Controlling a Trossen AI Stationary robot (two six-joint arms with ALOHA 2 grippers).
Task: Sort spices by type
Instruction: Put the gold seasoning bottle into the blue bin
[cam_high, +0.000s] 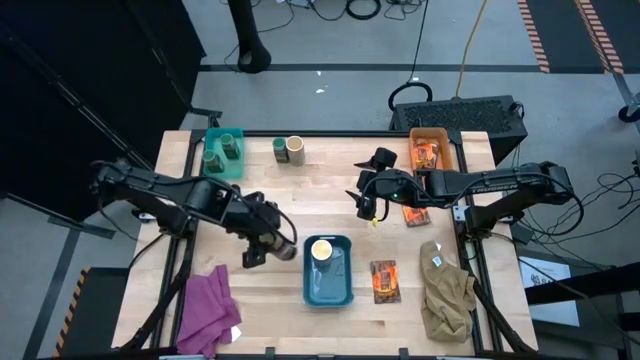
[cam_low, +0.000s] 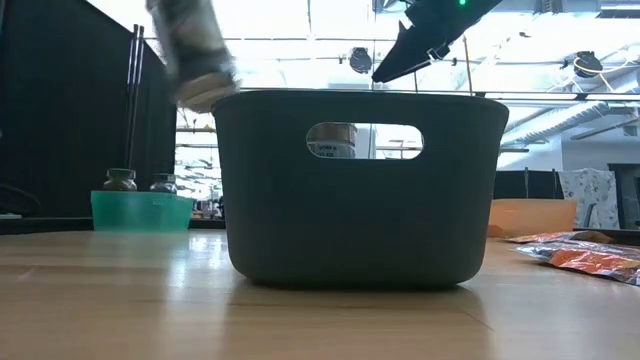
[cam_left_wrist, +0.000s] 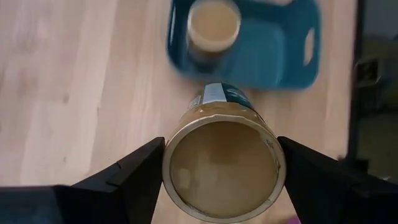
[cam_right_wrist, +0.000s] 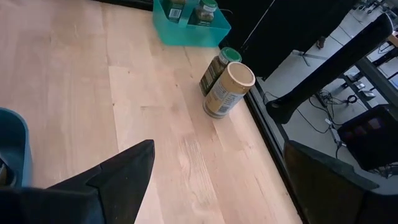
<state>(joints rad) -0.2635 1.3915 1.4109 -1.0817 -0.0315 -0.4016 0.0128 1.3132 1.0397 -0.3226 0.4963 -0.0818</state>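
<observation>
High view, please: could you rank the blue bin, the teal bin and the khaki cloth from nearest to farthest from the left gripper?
Measured from the left gripper:
1. Blue bin, just beside it, toward the table's middle.
2. Teal bin, at the far left corner.
3. Khaki cloth, on the right edge.

Two dark, near-black arms of jointed tubular links, black cables looped along them. Left gripper (cam_high: 268, 246): two broad, flat, matte black fingers (cam_left_wrist: 127, 180), wedge-shaped, tapering toward the tips, plain and unmarked. Right gripper (cam_high: 368, 205): the same matte black wedge fingers (cam_right_wrist: 115, 177), angular in outline. Just behind the right gripper, a small green light glowing on the wrist housing (cam_high: 396, 184). Blocky black housings at the joints, edges catching a dull sheen.
</observation>
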